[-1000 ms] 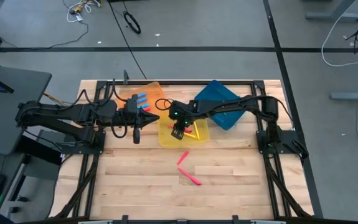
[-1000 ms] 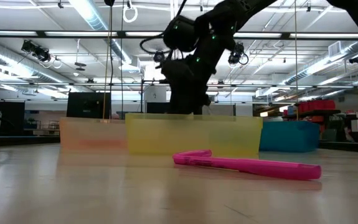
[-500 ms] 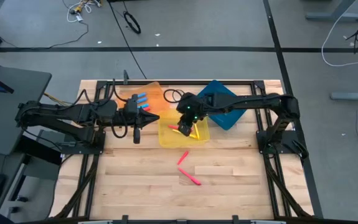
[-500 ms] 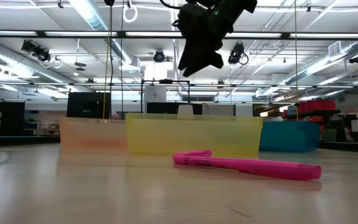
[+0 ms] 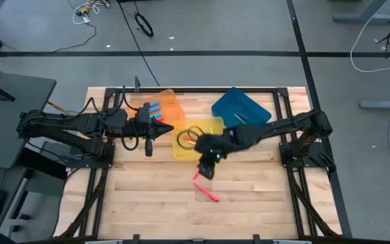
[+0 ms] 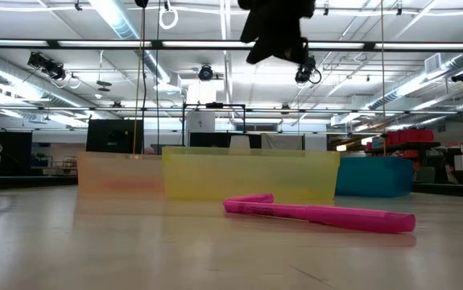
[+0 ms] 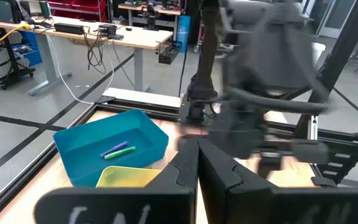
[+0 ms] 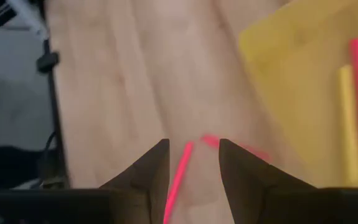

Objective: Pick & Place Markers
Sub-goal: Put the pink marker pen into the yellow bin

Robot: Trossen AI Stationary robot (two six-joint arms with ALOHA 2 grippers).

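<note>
Two pink markers lie flat on the wood: one (image 5: 199,173) under my right gripper, the other (image 5: 209,196) nearer the near edge. My right gripper (image 5: 207,168) hangs open above the first; in its wrist view the other marker (image 8: 177,175) shows between the open fingers (image 8: 194,148), well below them. More markers lie in the trays: pink and yellow in the yellow tray (image 5: 215,125), blue and pink in the orange tray (image 5: 169,99), green and purple in the blue tray (image 7: 73,144). My left gripper (image 5: 168,128) waits shut beside the orange tray.
The three trays stand in a row along the far half of the table, orange on the left, yellow in the middle, blue (image 5: 241,107) on the right. In the low view a pink marker (image 6: 320,214) lies before the yellow tray (image 6: 247,176). Bare wood stretches toward the near edge.
My right gripper rose from low inside the yellow tray, then swung toward the near edge and now hangs over the pink marker on the wood. The left arm kept still.
</note>
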